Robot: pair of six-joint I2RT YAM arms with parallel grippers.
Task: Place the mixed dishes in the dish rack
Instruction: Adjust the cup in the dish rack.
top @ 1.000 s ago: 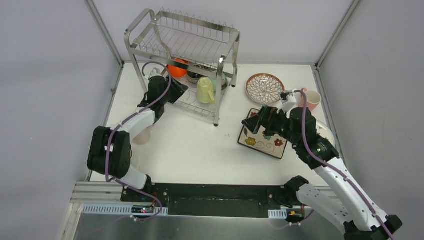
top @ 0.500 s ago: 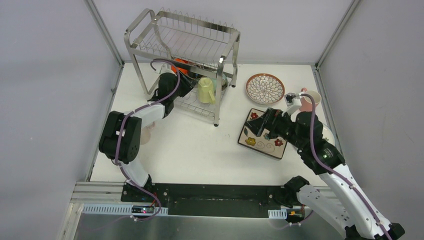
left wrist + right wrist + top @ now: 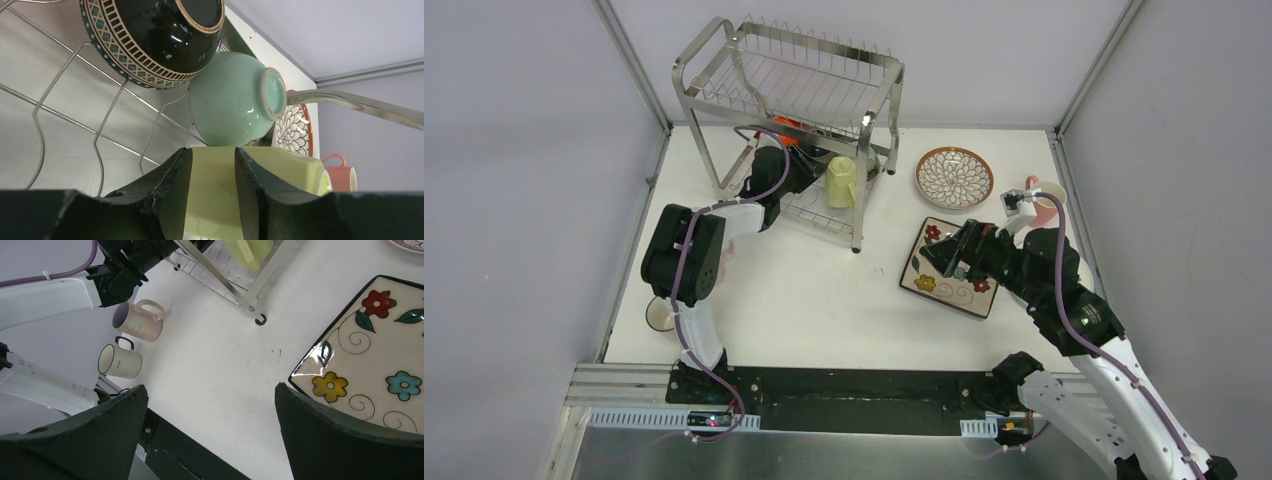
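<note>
The steel dish rack (image 3: 724, 60) stands at the back left. On its lower tier lie an orange bowl (image 3: 786, 128), a black patterned bowl (image 3: 150, 30), a mint bowl (image 3: 230, 100) and a yellow-green mug (image 3: 841, 182) upside down. My left gripper (image 3: 812, 178) reaches into that tier. Its fingers stand a narrow gap apart with their tips at the mug's (image 3: 212, 190) side, and the mug is wider than the gap. My right gripper (image 3: 939, 255) hangs wide open over the left edge of the square floral plate (image 3: 954, 290), holding nothing.
A brown-rimmed petal plate (image 3: 954, 177) and a pink mug (image 3: 1046, 197) sit at the back right. A pearly pink mug (image 3: 137, 322) and a white mug (image 3: 117, 361) stand near the left table edge beside my left arm. The rack's front leg (image 3: 259, 320) is near the square plate.
My left gripper slid right along the rack's lower tier up to the yellow-green mug, and its jaws narrowed. The left elbow swung right, uncovering the white mug. My right arm shifted slightly, still open.
</note>
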